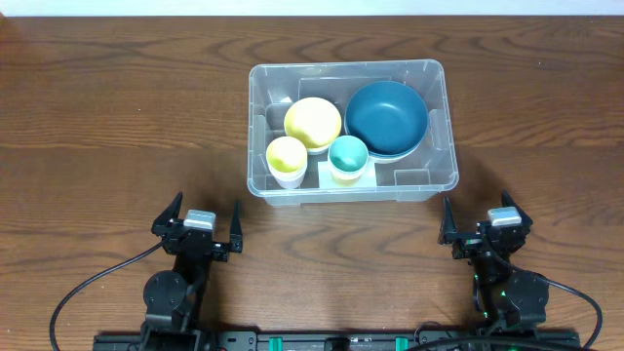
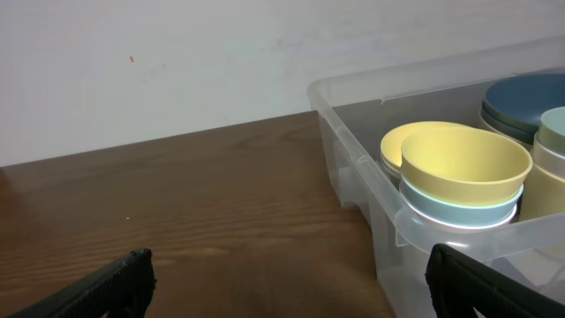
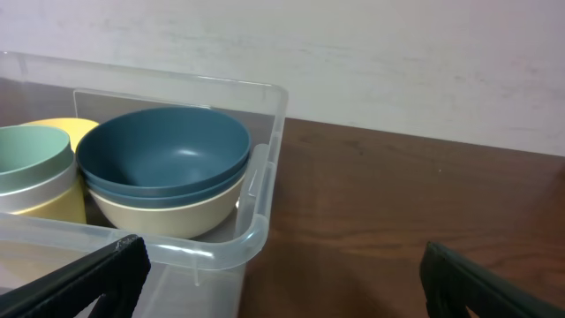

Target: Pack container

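The clear plastic container (image 1: 441,132) sits at the table's middle. Inside are a dark blue bowl (image 1: 386,117) stacked on a cream one, a yellow bowl (image 1: 312,122), a yellow cup (image 1: 287,156) and a teal cup (image 1: 347,154). My left gripper (image 1: 203,226) is open and empty near the front edge, left of the container. My right gripper (image 1: 482,222) is open and empty, front right of it. The left wrist view shows the container's near corner (image 2: 353,159) and the yellow cup (image 2: 463,168). The right wrist view shows the blue bowl (image 3: 163,155) and the container rim (image 3: 265,212).
The brown wooden table (image 1: 117,127) surrounds the container. A pale wall (image 2: 177,62) stands behind the table. Black cables (image 1: 78,292) run from the arm bases at the front edge.
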